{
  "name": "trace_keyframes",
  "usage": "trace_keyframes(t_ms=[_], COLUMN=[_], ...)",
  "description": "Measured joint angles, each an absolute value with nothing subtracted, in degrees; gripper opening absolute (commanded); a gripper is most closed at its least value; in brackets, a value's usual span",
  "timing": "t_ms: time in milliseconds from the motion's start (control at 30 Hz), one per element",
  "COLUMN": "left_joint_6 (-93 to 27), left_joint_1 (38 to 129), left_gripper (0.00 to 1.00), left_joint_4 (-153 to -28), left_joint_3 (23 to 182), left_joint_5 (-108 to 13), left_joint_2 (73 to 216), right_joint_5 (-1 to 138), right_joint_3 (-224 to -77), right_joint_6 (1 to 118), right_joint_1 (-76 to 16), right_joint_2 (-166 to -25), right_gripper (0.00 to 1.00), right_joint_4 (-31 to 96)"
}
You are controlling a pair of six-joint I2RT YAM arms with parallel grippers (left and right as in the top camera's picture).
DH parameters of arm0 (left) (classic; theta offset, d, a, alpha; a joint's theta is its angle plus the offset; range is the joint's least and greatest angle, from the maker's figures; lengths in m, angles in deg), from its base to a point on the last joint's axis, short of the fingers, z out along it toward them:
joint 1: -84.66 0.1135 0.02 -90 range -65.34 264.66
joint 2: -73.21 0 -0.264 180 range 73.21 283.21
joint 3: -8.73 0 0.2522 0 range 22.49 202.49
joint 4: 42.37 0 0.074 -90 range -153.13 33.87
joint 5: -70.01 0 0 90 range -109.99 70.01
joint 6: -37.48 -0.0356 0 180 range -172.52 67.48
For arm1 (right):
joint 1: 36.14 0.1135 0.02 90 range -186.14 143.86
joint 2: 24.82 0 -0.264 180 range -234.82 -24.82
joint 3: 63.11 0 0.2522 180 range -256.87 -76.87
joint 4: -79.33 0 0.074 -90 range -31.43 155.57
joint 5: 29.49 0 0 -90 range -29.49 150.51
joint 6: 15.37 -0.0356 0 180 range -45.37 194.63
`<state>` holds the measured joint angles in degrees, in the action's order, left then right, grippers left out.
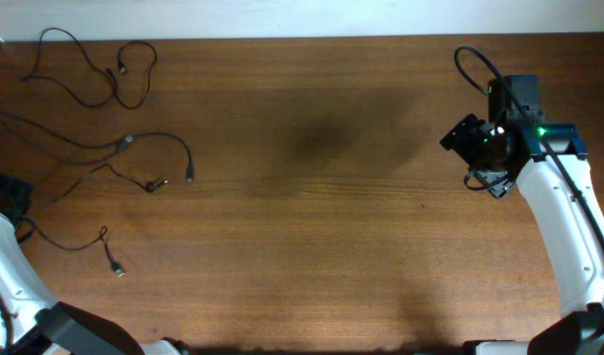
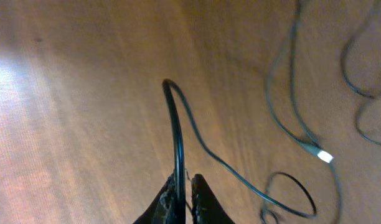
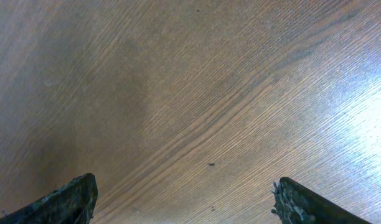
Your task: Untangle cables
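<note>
L gripper (image 2: 185,198) pinches one cable (image 2: 177,124), barely; it could slip and re-snag loose cables (image 1: 127,143) at 9 o'clock. R gripper (image 3: 184,190) spread, empty.

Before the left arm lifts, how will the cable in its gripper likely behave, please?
Probably floppy but slightly springy: the cable arches above the left gripper, then droops to the table. Likely light; being thin, it may slip from the pinch.

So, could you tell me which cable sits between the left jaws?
The arched cable rising from the left gripper's jaws; the other cables lie flat on the table.
</note>
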<state>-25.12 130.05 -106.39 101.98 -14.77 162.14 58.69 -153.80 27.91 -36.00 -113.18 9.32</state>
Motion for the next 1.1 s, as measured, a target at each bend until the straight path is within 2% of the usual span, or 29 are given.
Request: trace_keyframes(t_ms=[100,233,267,300,400,467,567,667,800,933,967,1033,1100], left_joint_6=[-22.17,-21.38,-21.66,-22.08,-22.89,-22.95,-23.15,-23.15,-23.15,-24.64,-25.95,-27.46,-29.07], left_joint_1=[130.07,130.14,130.29,130.62,132.15,132.69,132.61,133.59,135.25,135.58,135.58,135.58,135.58], left_gripper=[0.08,0.09,0.23,0.27,0.28,0.52,0.51,0.57,0.58,0.5,0.44,0.22,0.1], left_joint_4=[-102.87,-94.98,-92.64,-91.77,-96.47,-100.66,-101.93,-103.59,-103.5,-101.76,-100.49,-98.91,-96.68], left_joint_3=[101.8,101.28,101.08,101.08,101.1,101.12,99.86,97.06,97.01,96.95,96.95,96.95,96.9], left_joint_5=[-6.27,5.18,6.67,7.74,4.79,-2.84,-4.68,-5.07,-3.17,1.97,1.6,0.61,-0.52], left_joint_2=[164.98,171.06,171.38,171.36,171.36,172.13,175.27,180.56,181.44,181.46,181.5,182.07,183.86], right_joint_5=[58.69,58.69,58.69,58.69,60.02,60.94,61.11,61.48,61.53,61.51,61.51,61.53,61.53], right_joint_3=[-153.8,-153.8,-153.8,-153.8,-153.8,-153.8,-153.8,-153.8,-153.8,-153.8,-153.8,-153.8,-153.8], right_joint_6=[27.93,27.93,27.95,28.09,28.11,28.15,29.48,31.36,31.76,31.78,31.78,31.82,31.8], right_joint_1=[-36.0,-36.0,-36.0,-36.0,-36.0,-36.0,-36.0,-36.0,-36.0,-36.0,-36.0,-36.0,-36.0], right_joint_2=[-113.18,-113.18,-113.18,-113.18,-113.18,-113.18,-113.18,-113.18,-113.18,-113.18,-113.18,-113.18,-113.18], right_gripper=[0.91,0.91,0.91,0.91,0.91,0.91,0.92,0.92,0.92,0.91,0.92,0.91,0.91], right_joint_4=[9.41,8.9,8.73,8.73,8.77,8.82,8.8,8.8,8.8,8.82,8.82,8.82,8.82])
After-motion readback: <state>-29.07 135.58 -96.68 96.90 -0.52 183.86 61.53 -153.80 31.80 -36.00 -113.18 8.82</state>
